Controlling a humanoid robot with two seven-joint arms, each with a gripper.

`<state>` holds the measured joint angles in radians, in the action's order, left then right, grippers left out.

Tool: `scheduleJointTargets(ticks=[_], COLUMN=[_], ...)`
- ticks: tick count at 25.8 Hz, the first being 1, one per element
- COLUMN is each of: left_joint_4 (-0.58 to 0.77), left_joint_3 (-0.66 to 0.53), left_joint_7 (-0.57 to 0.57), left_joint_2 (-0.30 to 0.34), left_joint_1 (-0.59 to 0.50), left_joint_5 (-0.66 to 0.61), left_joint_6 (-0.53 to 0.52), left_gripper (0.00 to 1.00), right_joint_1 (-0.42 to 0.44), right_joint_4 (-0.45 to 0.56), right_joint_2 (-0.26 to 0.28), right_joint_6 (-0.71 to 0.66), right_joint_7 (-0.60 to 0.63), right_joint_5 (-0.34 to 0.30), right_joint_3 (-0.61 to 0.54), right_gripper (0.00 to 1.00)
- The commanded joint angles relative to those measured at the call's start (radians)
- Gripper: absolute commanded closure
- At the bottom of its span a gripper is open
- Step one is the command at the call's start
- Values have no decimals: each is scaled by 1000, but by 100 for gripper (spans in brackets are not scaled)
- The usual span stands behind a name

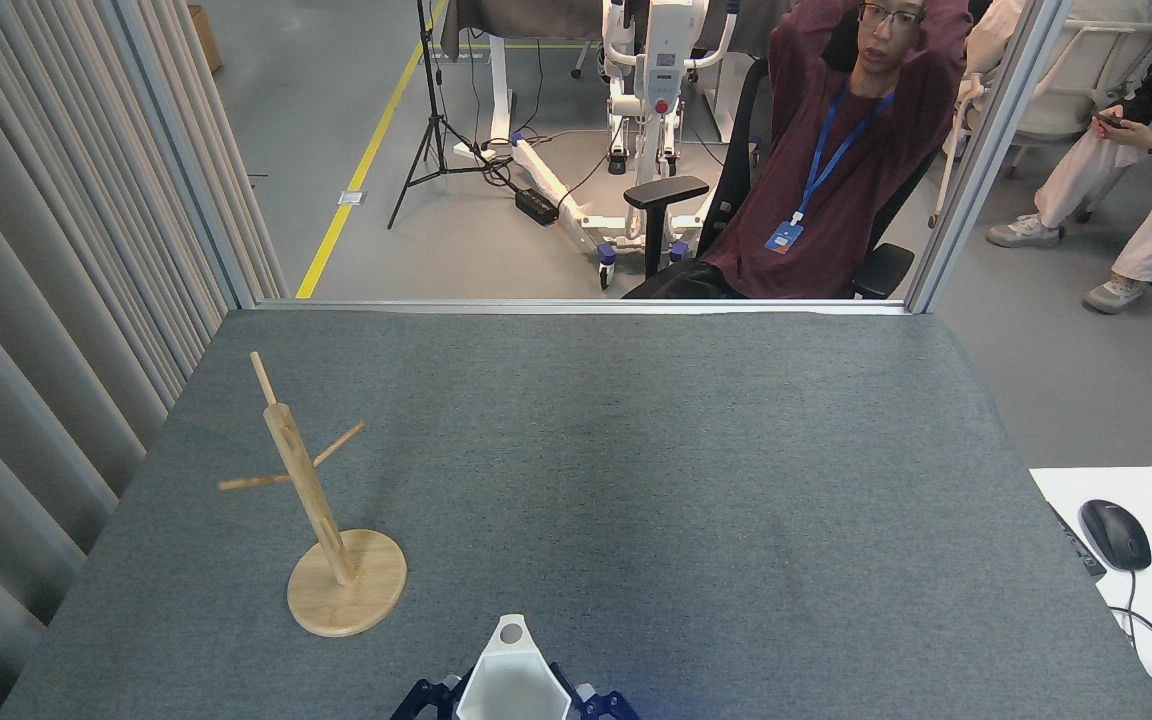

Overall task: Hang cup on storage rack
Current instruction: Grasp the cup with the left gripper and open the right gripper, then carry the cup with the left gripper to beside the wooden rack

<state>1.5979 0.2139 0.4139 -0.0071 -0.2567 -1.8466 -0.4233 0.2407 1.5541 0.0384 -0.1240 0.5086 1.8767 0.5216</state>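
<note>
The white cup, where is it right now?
In the head view the white cup sits at the bottom edge near the centre, between dark gripper fingers, right of the bamboo mug tree's round base.

Bright, even overhead light; soft faint shadows, no glare; sharp thruout, slight edge distortion.

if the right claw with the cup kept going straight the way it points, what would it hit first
Probably nothing on the table. The right claw points away from the robot with the cup between it and the left claw. Ahead is bare grey table; the mug tree stands off to the left. Depth is uncertain.
</note>
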Motion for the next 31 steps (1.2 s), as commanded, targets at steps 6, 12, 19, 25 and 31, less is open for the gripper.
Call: scheduleJointTargets(ticks=[6, 12, 19, 25, 31], left_joint_4=[39, 45, 43, 40, 42], left_joint_3=[1, -1, -1, -1, -8], left_joint_7=[14, 14, 16, 16, 16], left_joint_2=[9, 10, 10, 10, 9], left_joint_1=[-4, 11, 13, 24, 14], left_joint_5=[0, -2, -3, -6, -3], left_joint_6=[-2, -2, -2, 0, 5], left_gripper=[51, 90, 90, 89, 89], right_joint_1=[9, 6, 0, -47, -189], right_joint_4=[-2, -2, 52, 149, 138], right_joint_2=[-5, -14, -52, -84, -100], right_joint_6=[14, 20, 15, 12, 237], right_joint_7=[2, 5, 16, 18, -99], right_joint_5=[12, 6, -4, -105, -591], right_joint_3=[14, 0, -2, 3, -353], right_gripper=[51, 2, 2, 2, 2])
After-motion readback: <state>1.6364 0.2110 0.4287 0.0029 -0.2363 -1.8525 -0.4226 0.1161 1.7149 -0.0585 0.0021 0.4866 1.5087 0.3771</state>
